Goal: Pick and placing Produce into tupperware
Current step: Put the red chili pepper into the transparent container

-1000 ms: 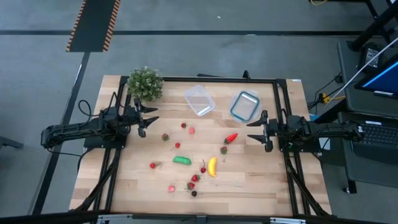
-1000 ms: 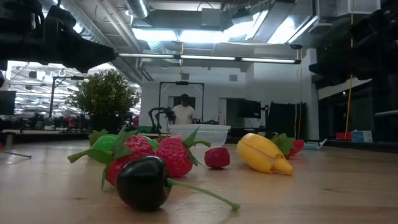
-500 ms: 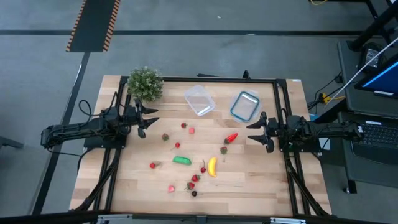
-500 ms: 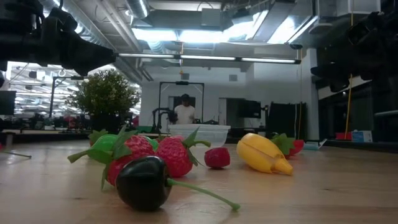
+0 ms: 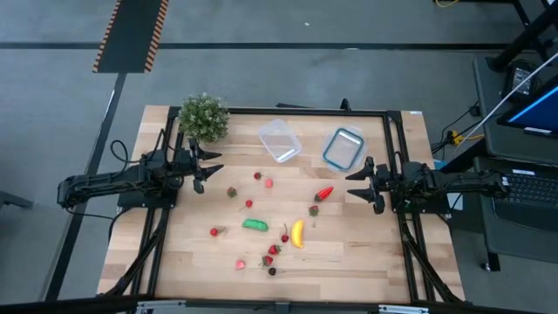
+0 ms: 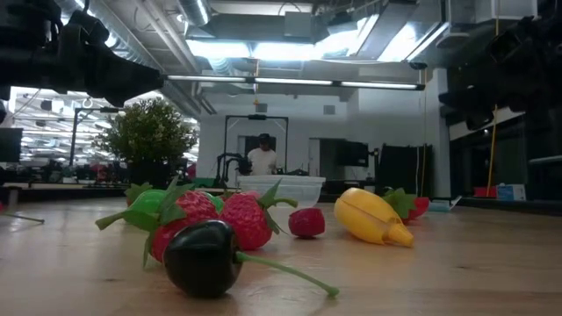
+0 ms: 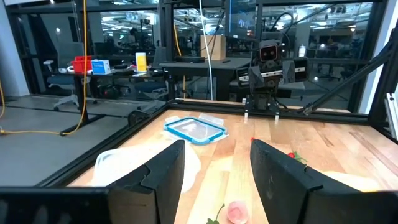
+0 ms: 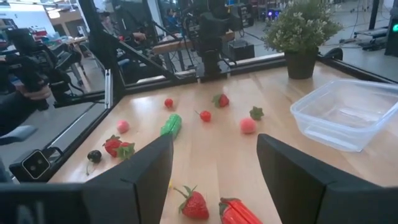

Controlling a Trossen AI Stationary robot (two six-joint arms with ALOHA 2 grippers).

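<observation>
Judging from how things lie, nothing has yet been packed: the small clear colourless plastic tub [image 5: 280,140], squarish with rounded corners, stands empty near the table's far edge, between the bushy green potted plant [image 5: 203,116] and the clear container with a blue rim [image 5: 343,148]. All the toy produce is scattered on the pale wooden table [image 5: 366,262], well apart from the tub, so every piece is left to be moved. The smooth yellow banana [image 5: 297,233] lies beside the glossy green oblong vegetable [image 5: 255,224]; the shiny red pepper [image 5: 324,193] rests nearer the right arm, and small red berries [image 5: 271,254] with green leafy caps are clustered toward the near edge, a dark cherry [image 6: 204,255] with a thin stem among them. The left gripper [image 5: 200,167] is held over the table's left side, fingers parted and holding nothing. The right gripper [image 5: 364,184] is held over the right side, just beside the pepper, likewise spread wide and empty. The tub's thin translucent walls are seen plainly in the right wrist view.
</observation>
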